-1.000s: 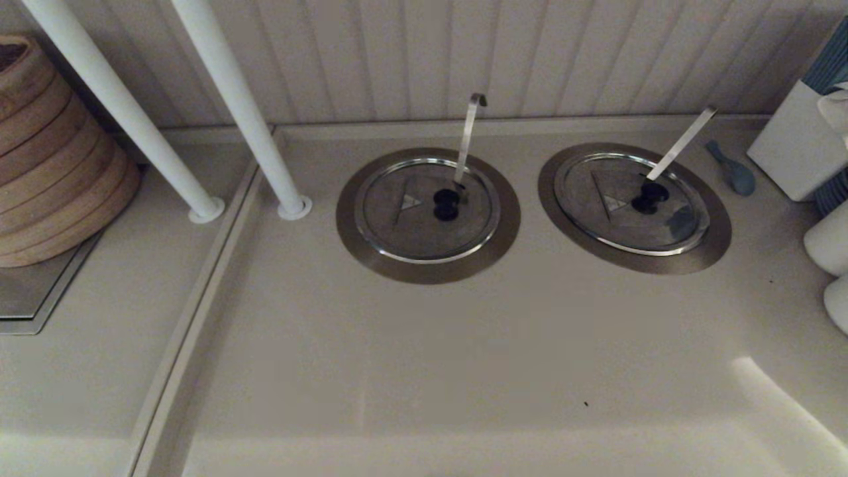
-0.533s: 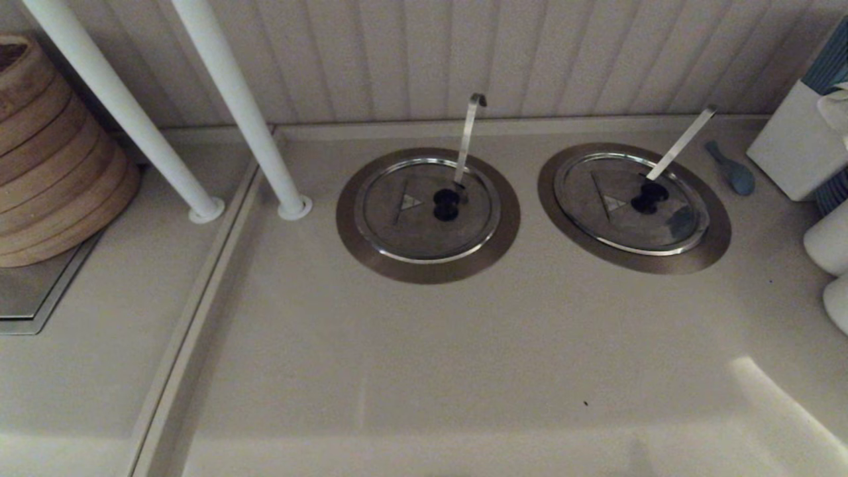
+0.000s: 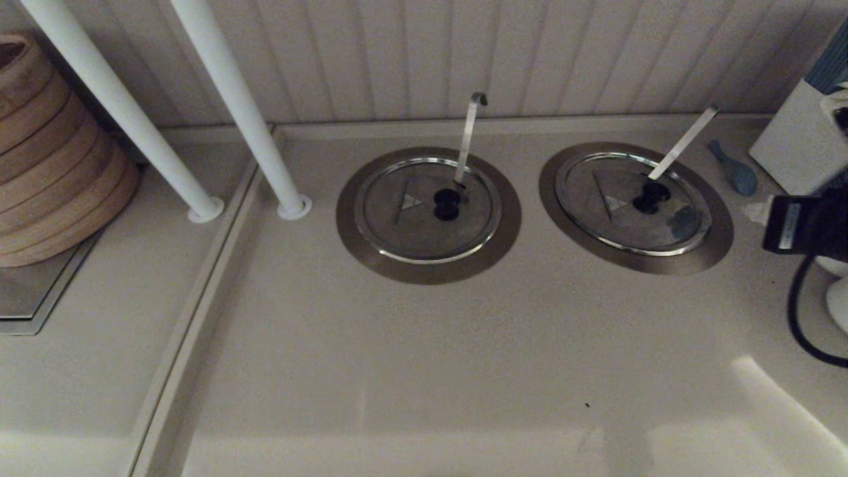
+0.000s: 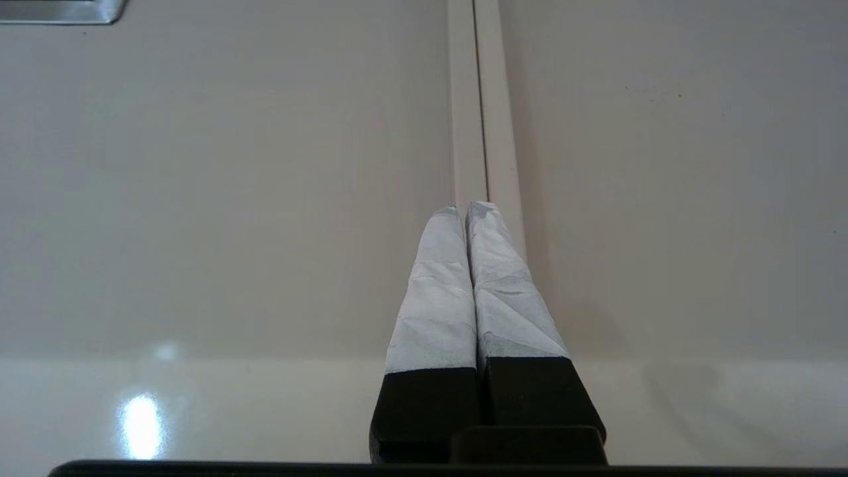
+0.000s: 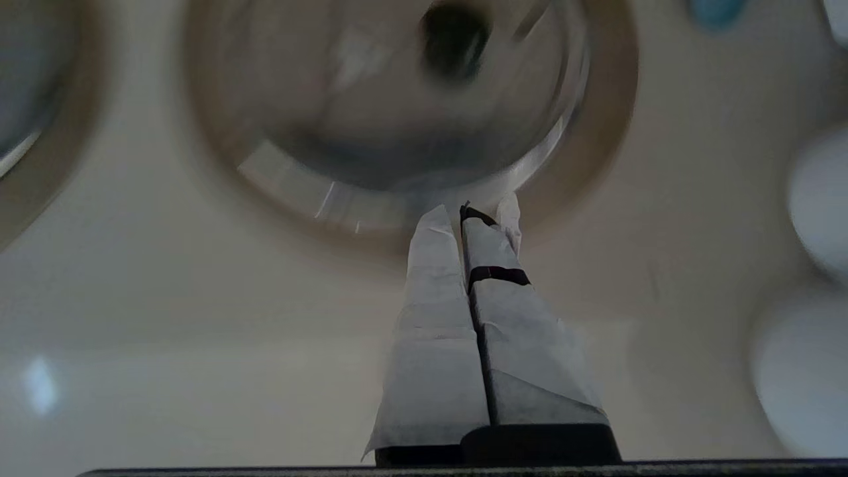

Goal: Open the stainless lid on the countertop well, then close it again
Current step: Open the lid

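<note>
The stainless lid [image 3: 629,205] sits flat on the countertop well, inside its wide dull collar [image 3: 715,248], at the right of the head view. It carries a black double knob [image 3: 649,197], and a thin straight ladle handle [image 3: 682,142] slants out of it. My right gripper [image 3: 754,212] has come in from the right edge, just right of the collar. In the right wrist view that gripper [image 5: 467,212] is shut and empty, short of the lid [image 5: 397,119]. My left gripper [image 4: 467,207] is shut over a countertop seam and is out of the head view.
The twin lid [image 3: 424,209] with an upright hooked handle [image 3: 469,132] lies left of the task lid. Two white posts [image 3: 232,112] and a bamboo steamer stack [image 3: 53,152] stand at the left. A blue spoon [image 3: 732,169], a white box [image 3: 795,146] and white cups [image 3: 838,305] crowd the right.
My right arm has entered the head view from the right edge and now sits beside the right collar. Both lids stay where they were.
</note>
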Tool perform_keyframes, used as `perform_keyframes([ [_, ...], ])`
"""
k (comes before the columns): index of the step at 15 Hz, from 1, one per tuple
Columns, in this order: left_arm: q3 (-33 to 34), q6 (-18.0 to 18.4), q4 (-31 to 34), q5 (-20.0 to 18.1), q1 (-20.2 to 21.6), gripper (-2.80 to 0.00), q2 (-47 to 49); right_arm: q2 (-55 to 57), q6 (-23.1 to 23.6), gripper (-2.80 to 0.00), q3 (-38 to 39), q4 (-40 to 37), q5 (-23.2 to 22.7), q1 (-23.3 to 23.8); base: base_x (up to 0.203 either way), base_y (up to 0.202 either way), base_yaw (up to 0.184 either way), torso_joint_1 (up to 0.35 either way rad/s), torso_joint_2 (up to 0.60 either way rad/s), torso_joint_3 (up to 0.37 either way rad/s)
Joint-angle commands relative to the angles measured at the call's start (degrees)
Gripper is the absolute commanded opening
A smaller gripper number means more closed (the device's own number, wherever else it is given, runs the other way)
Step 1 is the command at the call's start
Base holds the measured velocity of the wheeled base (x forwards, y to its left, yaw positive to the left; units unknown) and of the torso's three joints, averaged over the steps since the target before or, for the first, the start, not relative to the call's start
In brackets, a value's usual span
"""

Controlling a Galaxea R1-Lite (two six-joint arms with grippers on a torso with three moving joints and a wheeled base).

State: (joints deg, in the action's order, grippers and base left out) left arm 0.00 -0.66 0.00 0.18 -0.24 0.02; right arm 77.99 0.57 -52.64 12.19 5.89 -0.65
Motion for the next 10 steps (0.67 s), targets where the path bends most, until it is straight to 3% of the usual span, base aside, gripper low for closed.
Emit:
perform_keyframes([
  [1, 0.0, 0.0, 0.0, 0.1, 0.0, -2.8, 0.1, 14.0, 0.1, -2.8, 0.8, 23.6, 6.3, -2.5, 0.0, 0.0, 0.0, 0.0, 0.0, 0.0],
  [3, 0.0, 0.0, 0.0, 0.0, 0.0, -2.8, 0.1, 18.9, 2.0, -2.8, 1.0, 35.9, 9.3, -3.8, 0.0, 0.0, 0.0, 0.0, 0.0, 0.0],
  [7, 0.0, 0.0, 0.0, 0.0, 0.0, -2.8, 0.1, 20.8, 5.6, -2.8, -3.8, 36.9, 10.2, -3.0, 0.0, 0.0, 0.0, 0.0, 0.0, 0.0],
  [8, 0.0, 0.0, 0.0, 0.1, 0.0, -2.8, 0.1, 21.1, 6.4, -2.02, -3.9, 36.9, 10.3, -2.2, 0.0, 0.0, 0.0, 0.0, 0.0, 0.0],
  [9, 0.0, 0.0, 0.0, 0.1, 0.0, -2.8, 0.1, 21.7, 6.7, 0.0, -4.4, 36.9, 10.2, -1.4, 0.0, 0.0, 0.0, 0.0, 0.0, 0.0],
  [10, 0.0, 0.0, 0.0, 0.0, 0.0, -2.8, 0.1, 22.0, 6.8, 0.0, -4.7, 36.6, 10.1, -0.6, 0.0, 0.0, 0.0, 0.0, 0.0, 0.0],
])
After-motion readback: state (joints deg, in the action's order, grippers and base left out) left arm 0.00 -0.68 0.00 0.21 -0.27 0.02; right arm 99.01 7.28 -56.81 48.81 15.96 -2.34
